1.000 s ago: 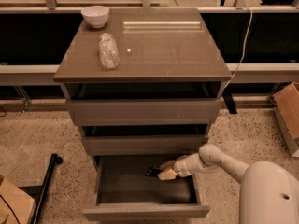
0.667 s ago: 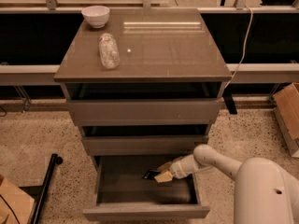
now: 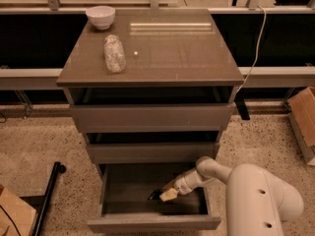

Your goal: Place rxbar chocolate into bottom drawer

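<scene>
The bottom drawer (image 3: 152, 223) of the grey-brown cabinet is pulled open, and its dark inside shows. My arm reaches in from the lower right. My gripper (image 3: 165, 195) is inside the drawer, near the middle and low over the floor. Its pale fingers (image 3: 170, 194) are opening around a small flat black thing, the rxbar chocolate (image 3: 153, 196), which sticks out to the left of the fingertips. I cannot tell whether the bar touches the drawer floor.
A white bowl (image 3: 100, 16) and a clear crinkled bottle (image 3: 114, 53) lie on the cabinet top (image 3: 187, 58). The two upper drawers stand slightly open. A cardboard box (image 3: 302, 122) stands at the right, another at the lower left (image 3: 12, 215), beside a black pole (image 3: 48, 198).
My gripper has moved a little to the left and lower inside the bottom drawer, with the black bar still at its tips.
</scene>
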You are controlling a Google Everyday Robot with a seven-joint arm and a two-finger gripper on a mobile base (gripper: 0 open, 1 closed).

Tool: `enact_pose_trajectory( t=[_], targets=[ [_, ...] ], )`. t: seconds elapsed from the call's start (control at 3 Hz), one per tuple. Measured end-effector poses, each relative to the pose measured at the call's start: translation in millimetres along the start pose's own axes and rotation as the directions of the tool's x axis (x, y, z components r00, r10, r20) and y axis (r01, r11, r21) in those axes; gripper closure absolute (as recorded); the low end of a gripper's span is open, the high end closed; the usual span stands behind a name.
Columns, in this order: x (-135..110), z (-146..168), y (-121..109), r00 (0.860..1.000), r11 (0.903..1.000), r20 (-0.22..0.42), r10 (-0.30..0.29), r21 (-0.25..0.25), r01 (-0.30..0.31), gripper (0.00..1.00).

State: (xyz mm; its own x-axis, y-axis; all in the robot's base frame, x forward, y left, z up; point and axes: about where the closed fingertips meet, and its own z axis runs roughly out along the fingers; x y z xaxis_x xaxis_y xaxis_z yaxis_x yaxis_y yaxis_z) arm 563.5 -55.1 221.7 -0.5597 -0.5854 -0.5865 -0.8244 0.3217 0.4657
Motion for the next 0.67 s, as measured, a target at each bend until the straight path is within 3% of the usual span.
enact_pose_trajectory(
  t=[0.33, 0.67],
  targets=[
    [11.9, 23.3, 0.4, 1.000, 0.9987, -0.015, 0.026, -0.044, -0.027, 0.28],
    [11.8, 24.8, 2.1, 1.000, 0.9986, -0.016, 0.025, -0.047, -0.026, 0.03]
  ],
)
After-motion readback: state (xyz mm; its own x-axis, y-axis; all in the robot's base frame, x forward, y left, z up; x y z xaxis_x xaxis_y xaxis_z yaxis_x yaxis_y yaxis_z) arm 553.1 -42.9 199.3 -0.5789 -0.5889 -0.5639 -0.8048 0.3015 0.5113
